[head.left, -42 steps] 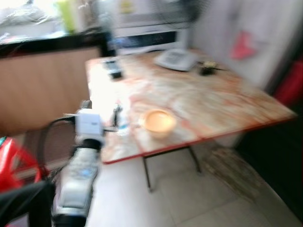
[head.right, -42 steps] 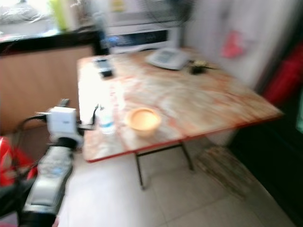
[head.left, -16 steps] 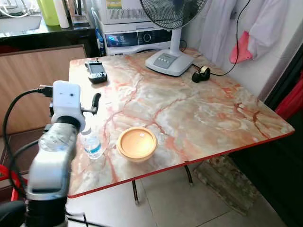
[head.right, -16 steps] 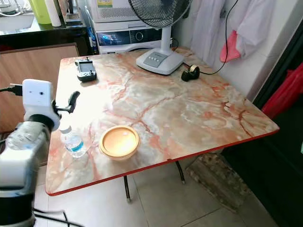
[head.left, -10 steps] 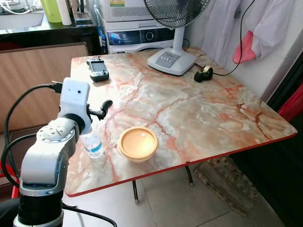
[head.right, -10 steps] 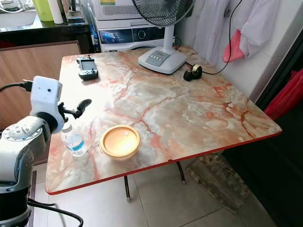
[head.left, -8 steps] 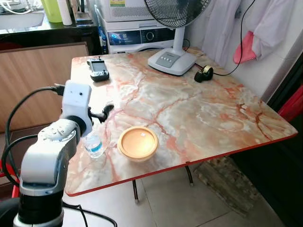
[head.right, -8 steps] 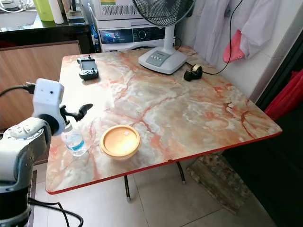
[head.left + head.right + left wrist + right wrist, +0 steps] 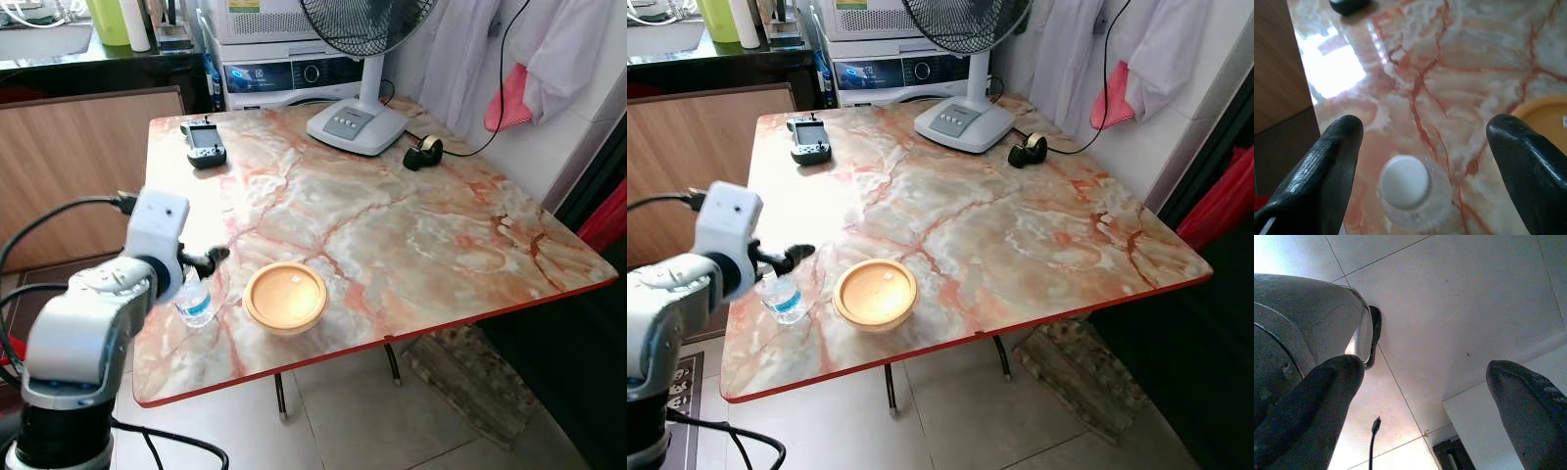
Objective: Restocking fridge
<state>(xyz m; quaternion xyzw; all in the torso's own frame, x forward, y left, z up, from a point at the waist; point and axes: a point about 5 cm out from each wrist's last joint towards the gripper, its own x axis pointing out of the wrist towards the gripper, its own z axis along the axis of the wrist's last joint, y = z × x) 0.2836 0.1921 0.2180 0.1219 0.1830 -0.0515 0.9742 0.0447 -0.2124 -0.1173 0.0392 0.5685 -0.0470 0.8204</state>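
One small water bottle (image 9: 197, 303) stands near the front left corner of the marbled surface (image 9: 411, 225), just beside a yellow bowl (image 9: 284, 297); its blue label is too small to read. No writing is legible on the handheld device (image 9: 205, 145) at the far left edge either. The left hand (image 9: 1420, 147) hovers directly above the bottle's white cap (image 9: 1404, 180), fingers (image 9: 1334, 161) spread wide on either side, touching nothing. Compared with half a second ago, this arm has moved closer over the bottle. The right hand (image 9: 1425, 396) hangs idle over the tiled floor (image 9: 1459, 308), fingers likewise spread apart. A fan base (image 9: 356, 125) and tape dispenser (image 9: 422, 153) sit at the far side.
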